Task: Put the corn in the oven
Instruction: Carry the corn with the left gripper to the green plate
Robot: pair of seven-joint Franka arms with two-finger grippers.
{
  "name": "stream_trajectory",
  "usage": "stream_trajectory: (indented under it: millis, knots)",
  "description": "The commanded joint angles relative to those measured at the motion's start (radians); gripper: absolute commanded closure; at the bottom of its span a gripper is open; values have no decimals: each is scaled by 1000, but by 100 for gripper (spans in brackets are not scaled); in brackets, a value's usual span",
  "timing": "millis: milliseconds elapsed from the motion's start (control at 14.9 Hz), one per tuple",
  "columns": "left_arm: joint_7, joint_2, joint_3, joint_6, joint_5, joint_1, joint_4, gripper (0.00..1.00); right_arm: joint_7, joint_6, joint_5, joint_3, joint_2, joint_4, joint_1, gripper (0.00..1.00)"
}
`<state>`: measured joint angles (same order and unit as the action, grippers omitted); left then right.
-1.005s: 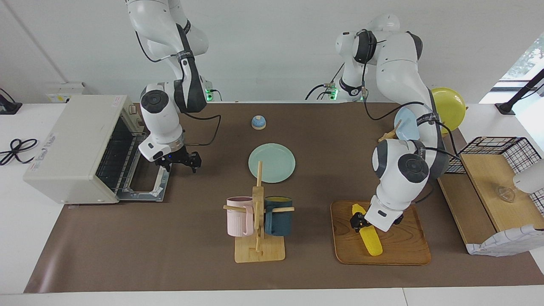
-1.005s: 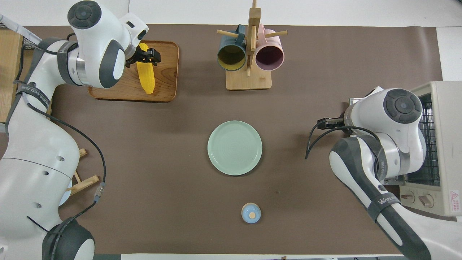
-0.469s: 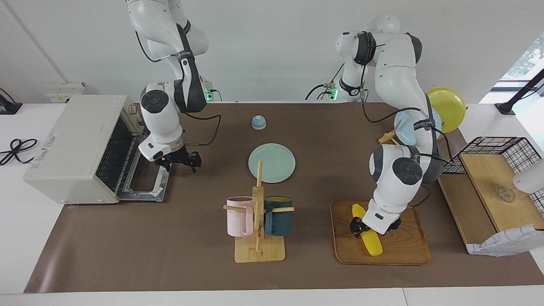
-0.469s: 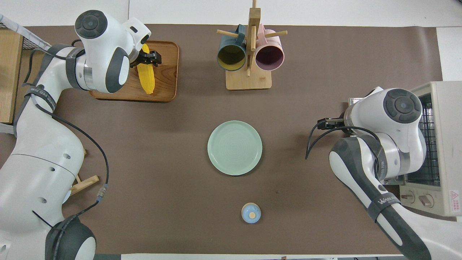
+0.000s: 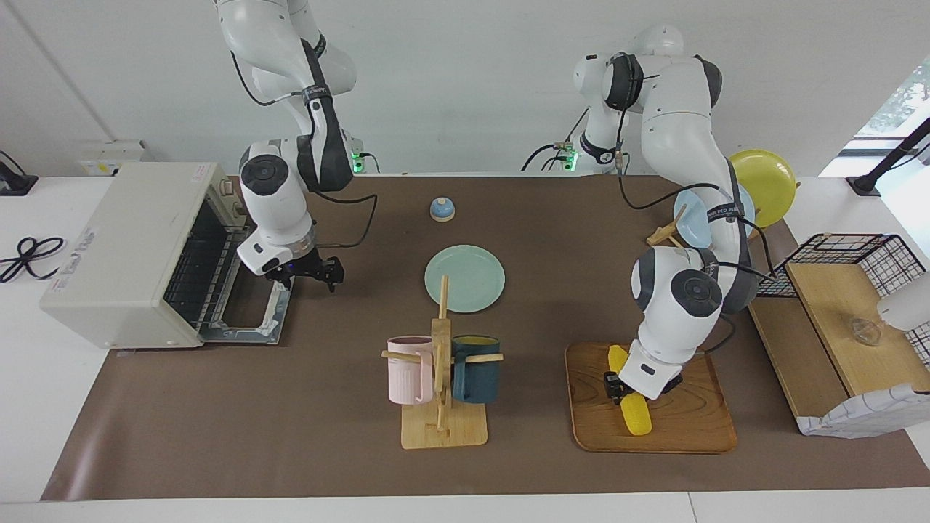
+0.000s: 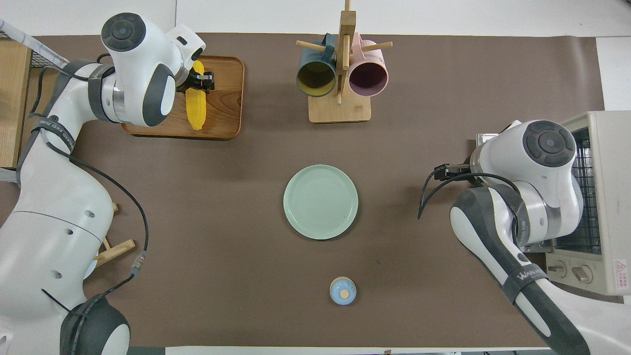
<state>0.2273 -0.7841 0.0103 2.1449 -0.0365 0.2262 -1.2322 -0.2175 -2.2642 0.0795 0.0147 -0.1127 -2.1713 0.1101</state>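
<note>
Item: corn (image 5: 629, 394), yellow cob lying on the wooden tray (image 5: 690, 428) toward the left arm's end of the table, one tip pointing toward the robots, the other away. Holder: left gripper (image 5: 617, 386), down on the tray and pinching the corn across its width near the middle. Judged step: grip made, lift not yet begun; best done by raising straight up until clear of the tray rim, keeping the cob level so the smooth tapered body does not pivot or slip between the fingers, then carrying it toward the right arm's end. Destination: oven (image 5: 138, 254), off-white, at the right arm's end, door (image 5: 251, 319) dropped open and flat, wire rack visible inside. Second holder: right gripper (image 5: 309, 272), fingers spread, empty, waiting over the mat just beside the open door; a hand-over may be needed, since the oven looks well apart from the tray. Obstacles on the route, judged: mug stand (image 5: 442, 392) with pink mug (image 5: 408, 369) and dark blue mug (image 5: 476, 368), beside the tray and tall enough to catch a low carry; green plate (image 5: 465, 278) mid-table, flat, no hindrance; small blue bell (image 5: 442, 209) nearer to the robots, out of the way. Also present: wire basket with wooden shelves (image 5: 843, 290), yellow plate (image 5: 769, 181) and pale blue plate (image 5: 694, 211) near the left arm's base
</note>
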Motion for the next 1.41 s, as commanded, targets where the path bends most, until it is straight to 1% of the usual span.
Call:
stream_trajectory:
  millis: [0, 134, 201, 268, 335, 402, 536, 670, 804, 938, 1072, 1206, 1340]
  knots:
    - [-3, 66, -6, -69, 39, 1, -12, 100, 15, 23, -15, -2, 18, -2, 2, 0]
    - [18, 124, -6, -137, 44, 11, -23, 100, 15, 23, -15, -2, 18, -2, 0, 0]
    - [41, 172, -3, -175, 44, 13, -41, 100, 15, 23, -15, -2, 18, -2, 0, 0]
    - [44, 233, 0, -212, 46, 13, -76, 100, 15, 23, -15, -2, 18, -2, 0, 0]
    - [44, 297, 3, -235, 50, 13, -136, 100, 15, 23, -15, -2, 18, -2, 0, 0]
    - [47, 360, 5, -235, 72, 16, -198, 100, 15, 23, -14, -2, 18, -2, 2, 0]
    - [49, 457, 5, -249, 113, 39, -291, 100, 15, 23, -15, -2, 18, -2, 0, 0]
    - [101, 522, 5, -284, 147, 94, -345, 100, 15, 23, -15, -2, 18, -2, 0, 0]
    - [202, 569, 5, -295, 147, 180, -404, 100, 15, 23, -14, -2, 18, -2, 0, 0]
    - [285, 611, 5, -248, 147, 276, -493, 100, 15, 23, -15, -2, 16, -2, 0, 0]
    - [334, 634, 5, -115, 147, 346, -574, 100, 15, 23, -15, -2, 18, -2, 0, 0]
    - [375, 629, 5, 10, 147, 415, -644, 100, 15, 23, -15, -2, 18, -2, 0, 0]
    - [374, 628, 7, 122, 147, 441, -716, 100, 15, 25, -15, -2, 18, -2, -1, 0]
